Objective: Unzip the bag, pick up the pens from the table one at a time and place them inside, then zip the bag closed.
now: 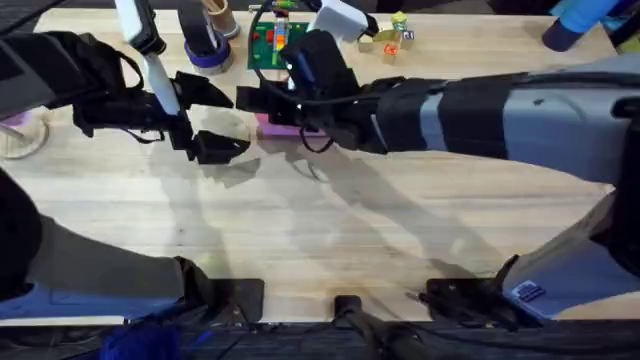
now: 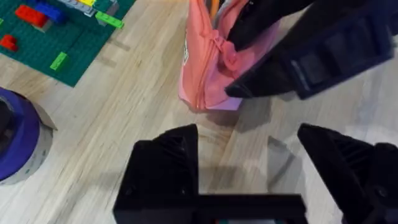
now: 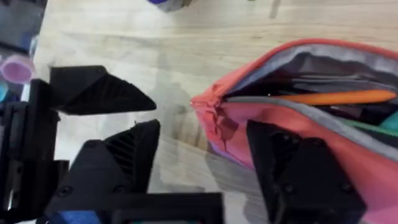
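Pale plank table [image 1: 330, 230]: pink bag [image 3: 348, 155] is seen unzipped at upper centre, orange pen [image 3: 339, 97] and green pen [image 3: 367, 126] inside. Left gripper [image 2: 249, 165] is spread, empty, just beside it. Right gripper [image 3: 205, 158] is spread at the bag's end.

Bare bench [image 1: 330, 240] is lying open from the middle toward six o'clock, giving wide passage. At twelve o'clock the green brick plate [image 1: 272, 42] and a purple tape roll [image 1: 205, 52] are crowding the far edge. The left tool [image 1: 205, 140] and right tool [image 1: 262, 100] are flanking the open bag [image 1: 275, 124], leaving little room beside it. The pens [image 3: 339, 98] are lying inside its mouth.
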Tool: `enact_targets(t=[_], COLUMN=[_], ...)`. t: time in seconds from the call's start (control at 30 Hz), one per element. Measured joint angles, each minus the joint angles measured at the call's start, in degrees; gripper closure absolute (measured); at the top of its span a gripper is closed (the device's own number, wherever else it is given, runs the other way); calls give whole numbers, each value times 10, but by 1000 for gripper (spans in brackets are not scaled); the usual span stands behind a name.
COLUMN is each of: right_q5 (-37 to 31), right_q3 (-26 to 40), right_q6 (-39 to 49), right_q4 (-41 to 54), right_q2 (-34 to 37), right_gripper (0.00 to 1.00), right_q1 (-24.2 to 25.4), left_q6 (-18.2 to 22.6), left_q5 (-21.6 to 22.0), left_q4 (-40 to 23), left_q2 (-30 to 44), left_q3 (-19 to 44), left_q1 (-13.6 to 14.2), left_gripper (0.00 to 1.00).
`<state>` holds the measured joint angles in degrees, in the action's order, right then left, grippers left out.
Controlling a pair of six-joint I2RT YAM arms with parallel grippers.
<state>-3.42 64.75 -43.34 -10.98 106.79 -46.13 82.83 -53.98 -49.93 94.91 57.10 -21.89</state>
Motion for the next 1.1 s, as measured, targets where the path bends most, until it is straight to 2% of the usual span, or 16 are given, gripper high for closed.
enact_targets(t=[0.17,0.3,0.5,0.6,0.83,1.1], right_q5=[-20,-31,-30,-28,-27,-21], right_q3=[0,0,0,0,0,0], right_q6=[-14,-17,-20,-21,-21,-21], right_q4=[2,4,3,-4,1,75], right_q2=[5,9,10,10,3,-82], right_gripper=[423,677,918,966,970,971], right_q1=[0,0,0,-1,-2,-2], left_q6=[0,0,0,0,0,2], left_q5=[0,0,0,0,-1,-5], left_q4=[0,0,0,0,12,39], left_q2=[0,0,0,0,0,0], left_q3=[0,0,0,0,0,0], left_q1=[0,0,0,0,0,4], left_gripper=[9,8,7,7,7,7])
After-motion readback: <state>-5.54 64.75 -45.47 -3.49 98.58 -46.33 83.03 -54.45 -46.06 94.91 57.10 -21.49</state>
